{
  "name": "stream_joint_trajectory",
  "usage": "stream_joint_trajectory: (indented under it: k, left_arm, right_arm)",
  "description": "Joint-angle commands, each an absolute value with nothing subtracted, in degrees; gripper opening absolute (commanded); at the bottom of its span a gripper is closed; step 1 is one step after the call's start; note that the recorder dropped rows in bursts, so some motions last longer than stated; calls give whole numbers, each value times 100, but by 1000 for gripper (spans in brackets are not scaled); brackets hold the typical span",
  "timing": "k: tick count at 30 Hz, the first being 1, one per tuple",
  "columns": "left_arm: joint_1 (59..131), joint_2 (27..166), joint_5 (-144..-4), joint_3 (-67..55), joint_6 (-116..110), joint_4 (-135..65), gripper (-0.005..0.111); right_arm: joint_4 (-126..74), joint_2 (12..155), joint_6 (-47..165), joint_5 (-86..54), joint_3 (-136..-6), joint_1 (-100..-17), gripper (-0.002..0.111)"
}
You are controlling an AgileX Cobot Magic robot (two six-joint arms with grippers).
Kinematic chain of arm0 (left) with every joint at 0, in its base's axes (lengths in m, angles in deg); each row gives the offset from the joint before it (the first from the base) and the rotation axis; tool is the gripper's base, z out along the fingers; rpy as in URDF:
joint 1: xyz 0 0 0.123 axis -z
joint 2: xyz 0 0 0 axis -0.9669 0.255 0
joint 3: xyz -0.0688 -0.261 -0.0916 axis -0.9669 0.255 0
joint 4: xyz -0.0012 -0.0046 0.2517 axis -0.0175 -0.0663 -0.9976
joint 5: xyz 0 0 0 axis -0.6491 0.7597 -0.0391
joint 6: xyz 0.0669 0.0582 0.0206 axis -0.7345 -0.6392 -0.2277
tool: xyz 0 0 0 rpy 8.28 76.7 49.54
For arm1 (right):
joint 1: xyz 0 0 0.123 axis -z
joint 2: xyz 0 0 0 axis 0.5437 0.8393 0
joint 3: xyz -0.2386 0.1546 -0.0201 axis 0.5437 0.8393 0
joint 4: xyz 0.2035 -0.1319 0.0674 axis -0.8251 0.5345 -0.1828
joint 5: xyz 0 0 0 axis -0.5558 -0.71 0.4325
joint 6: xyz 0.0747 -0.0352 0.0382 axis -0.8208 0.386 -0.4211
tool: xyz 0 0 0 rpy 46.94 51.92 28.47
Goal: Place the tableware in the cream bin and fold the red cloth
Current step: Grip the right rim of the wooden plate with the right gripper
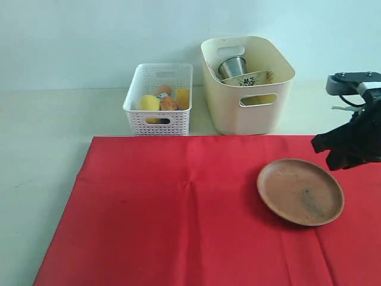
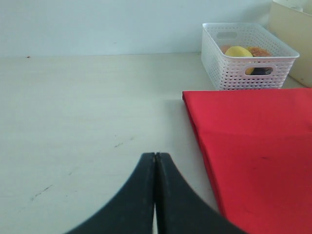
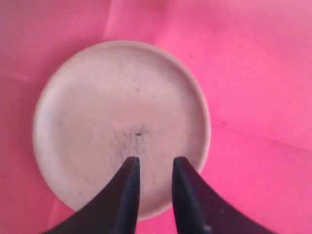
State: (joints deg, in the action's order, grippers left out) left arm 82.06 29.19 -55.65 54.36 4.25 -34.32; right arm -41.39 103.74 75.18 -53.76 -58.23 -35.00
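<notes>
The round brown plate (image 1: pixel 300 190) (image 3: pixel 122 126) lies on the red cloth (image 1: pixel 178 208) (image 3: pixel 253 73) at the right. My right gripper (image 3: pixel 155 162) hangs above the plate, open, nothing between its fingers; in the exterior view only its dark arm (image 1: pixel 351 143) shows at the right edge. The cream bin (image 1: pixel 247 83) at the back holds the steel cup (image 1: pixel 232 65) and the pale green bowl (image 1: pixel 247 78). My left gripper (image 2: pixel 155 155) is shut and empty above bare table, left of the red cloth's edge (image 2: pixel 253 146). Chopsticks, spoon and knife are out of view.
A white perforated basket (image 1: pixel 158 98) (image 2: pixel 248 56) with yellow and orange food stands left of the cream bin, just behind the cloth's back edge. A pale wall rises behind both bins. The cloth covers most of the table's (image 1: pixel 41 137) front.
</notes>
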Motion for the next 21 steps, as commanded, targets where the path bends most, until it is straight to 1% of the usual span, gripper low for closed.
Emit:
stream_joint_trajectory:
  k: [1, 8, 13, 21]
  left_arm:
    - [8183, 2894, -5585, 5454, 425, -3398, 0]
    - [8183, 2894, -5585, 5454, 425, -3398, 0]
    - [8183, 2894, -5585, 5454, 425, -3398, 0]
    - [8183, 2894, -5585, 5454, 425, -3398, 0]
  right_arm:
    - [-4267, 10505, 7449, -5345, -5736, -3045, 26]
    - [-5151, 11091, 8280, -5590, -5736, -2525, 42]
    - [-5884, 11538, 8990, -5604, -5759, -2387, 43]
    - [-5940, 12084, 9114, -5698, -5941, -2387, 43]
